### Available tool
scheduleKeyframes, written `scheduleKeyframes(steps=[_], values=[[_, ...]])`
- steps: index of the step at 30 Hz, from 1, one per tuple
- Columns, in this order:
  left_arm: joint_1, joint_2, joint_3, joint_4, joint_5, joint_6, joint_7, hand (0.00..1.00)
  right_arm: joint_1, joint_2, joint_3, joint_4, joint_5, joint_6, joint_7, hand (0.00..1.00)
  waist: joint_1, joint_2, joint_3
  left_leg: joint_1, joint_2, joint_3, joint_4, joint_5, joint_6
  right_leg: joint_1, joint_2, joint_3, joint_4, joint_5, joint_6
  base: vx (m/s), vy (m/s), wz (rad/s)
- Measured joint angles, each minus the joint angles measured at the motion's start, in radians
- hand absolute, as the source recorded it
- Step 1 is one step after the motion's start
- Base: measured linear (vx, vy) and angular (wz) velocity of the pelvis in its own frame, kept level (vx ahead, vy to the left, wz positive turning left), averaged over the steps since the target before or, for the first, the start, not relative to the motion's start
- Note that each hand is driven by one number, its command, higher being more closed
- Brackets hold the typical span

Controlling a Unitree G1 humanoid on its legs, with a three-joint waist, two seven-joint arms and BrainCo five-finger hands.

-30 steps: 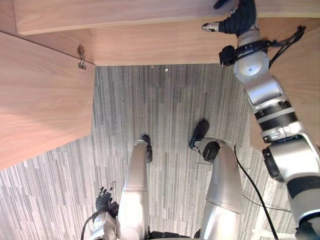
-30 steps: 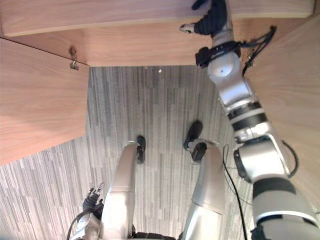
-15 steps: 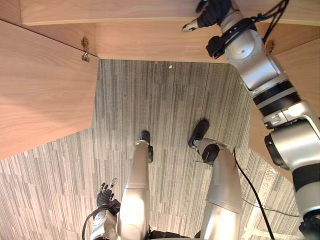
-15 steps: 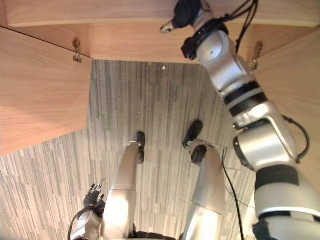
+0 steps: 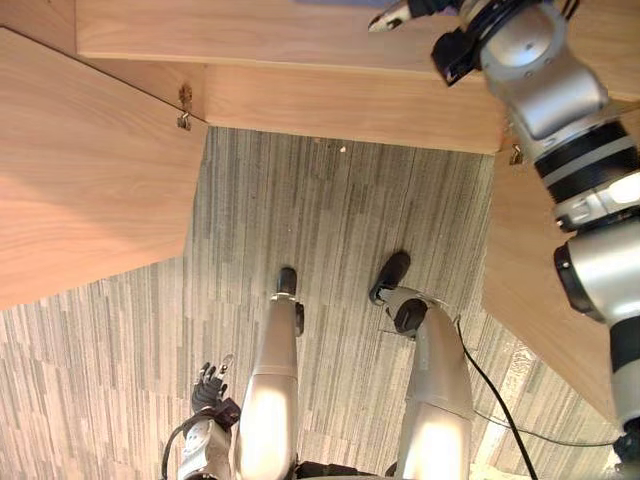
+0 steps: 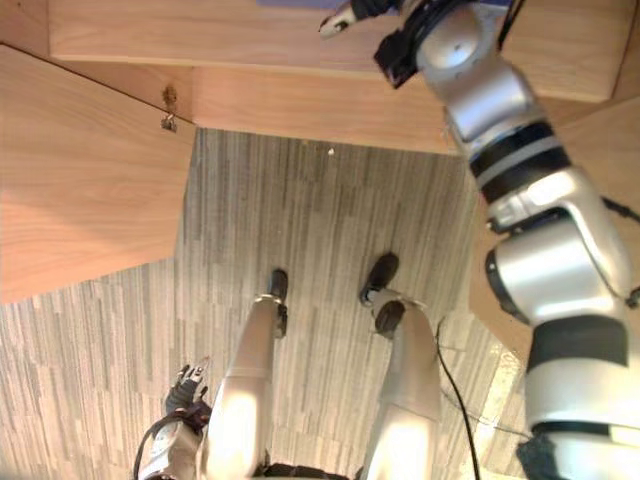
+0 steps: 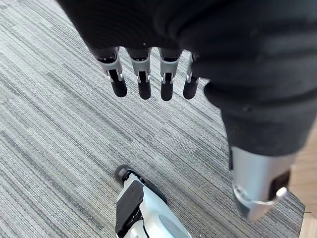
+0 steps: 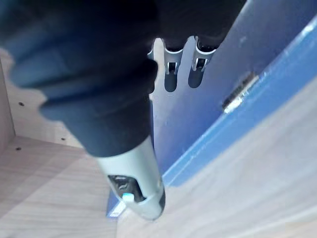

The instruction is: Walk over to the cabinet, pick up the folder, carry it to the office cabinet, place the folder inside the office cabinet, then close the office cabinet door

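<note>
On cabinet shelf (image 8: pixel 247 198), blue folder (image 8: pixel 267 44) w/ metal fitting (image 8: pixel 239 92) on edge — R hand (image 8: pixel 170 74) straight-fingered over it, L hand (image 7: pixel 167 84) slack.

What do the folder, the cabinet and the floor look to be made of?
Folder: smooth blue plastic or coated board, slightly glossy, with a small metal fitting. Cabinet: light wood-grain panels, likely laminate, matte. Floor: grey striped carpet with a fibrous weave.
</note>
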Motion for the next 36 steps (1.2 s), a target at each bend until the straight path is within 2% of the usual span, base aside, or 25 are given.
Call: scheduleKeyframes(steps=[2, 6, 12, 17, 21, 26, 30, 33, 34, 36], values=[[0.0, 0.001, 0.009, -0.001, 0.0, 0.0, 0.0, 0.0, -0.007, -0.009, -0.001, 0.029, -0.009, 0.008, -0.001, 0.0, 0.001, -0.016, -0.005, 0.012, -0.001, -0.001, -0.033, 0.017, -0.001, 0.008, -0.001, -0.004, -0.018, 0.006, -0.001, 0.01, 0.03, 0.12], [0.001, 0.001, 0.014, -0.001, 0.0, 0.001, 0.0, 0.0, -0.008, -0.022, -0.04, 0.078, -0.116, 0.034, -0.003, 0.0, 0.0, -0.024, -0.007, 0.028, -0.01, -0.007, -0.077, 0.044, -0.002, 0.022, -0.011, -0.017, -0.036, 0.012, -0.005, 0.01, 0.027, 0.13], [0.001, 0.001, 0.022, -0.001, 0.007, 0.001, -0.001, 0.0, -0.006, -0.022, -0.043, 0.097, -0.167, 0.041, -0.008, 0.0, 0.001, -0.033, -0.011, 0.053, -0.017, -0.012, -0.137, 0.077, -0.005, 0.042, -0.016, -0.03, -0.066, 0.017, -0.007, -0.01, 0.018, 0.1], [0.001, 0.002, 0.022, 0.0, 0.009, 0.003, -0.001, 0.0, 0.073, 0.03, -0.041, 0.041, -0.221, 0.04, -0.056, 0.0, -0.002, -0.033, -0.012, 0.14, -0.011, -0.004, -0.225, 0.107, -0.006, 0.111, -0.005, -0.036, -0.121, 0.029, -0.004, 0.01, 0.006, -0.01], [0.003, 0.011, 0.022, 0.003, 0.026, 0.002, 0.002, 0.0, 0.098, 0.081, -0.038, -0.062, -0.355, 0.036, -0.105, 0.0, -0.006, -0.044, -0.019, 0.226, 0.003, 0.016, -0.314, 0.141, -0.004, 0.18, 0.017, -0.036, -0.194, 0.055, 0.001, 0.03, 0.011, -0.12], [0.017, 0.015, 0.039, 0.031, 0.038, 0.001, 0.008, 0.0, 0.175, 0.152, -0.041, -0.178, -0.465, 0.032, -0.167, 0.0, -0.017, -0.057, -0.048, 0.347, 0.018, 0.042, -0.413, 0.17, 0.003, 0.288, 0.044, -0.036, -0.279, 0.084, 0.015, 0.04, 0.04, -0.12], [0.023, 0.013, 0.056, 0.068, 0.068, 0.004, 0.015, 0.0, 0.374, 0.229, -0.088, -0.285, -0.55, 0.027, -0.2, 0.0, -0.027, -0.061, -0.106, 0.454, 0.024, 0.058, -0.469, 0.178, 0.009, 0.389, 0.055, -0.036, -0.333, 0.094, 0.028, 0.05, 0.061, -0.09], [0.026, 0.01, 0.092, 0.087, 0.101, 0.01, 0.022, 0.0, 0.596, 0.313, -0.137, -0.313, -0.553, 0.02, -0.199, 0.0, -0.028, -0.061, -0.146, 0.561, 0.036, 0.09, -0.501, 0.18, 0.012, 0.496, 0.075, -0.031, -0.385, 0.101, 0.04, 0.06, 0.059, -0.17], [0.035, 0.006, 0.1, 0.095, 0.11, 0.017, 0.023, 0.0, 0.707, 0.347, -0.146, -0.318, -0.552, 0.018, -0.196, 0.0, -0.029, -0.061, -0.177, 0.593, 0.037, 0.099, -0.517, 0.184, 0.016, 0.527, 0.079, -0.03, -0.407, 0.103, 0.043, 0.06, 0.052, -0.13], [0.048, 0.0, 0.101, 0.099, 0.133, 0.026, 0.024, 0.0, 0.874, 0.4, -0.15, -0.315, -0.546, 0.017, -0.169, 0.0, -0.033, -0.06, -0.205, 0.652, 0.041, 0.113, -0.543, 0.194, 0.021, 0.587, 0.09, -0.024, -0.444, 0.113, 0.052, 0.07, 0.045, -0.15]])
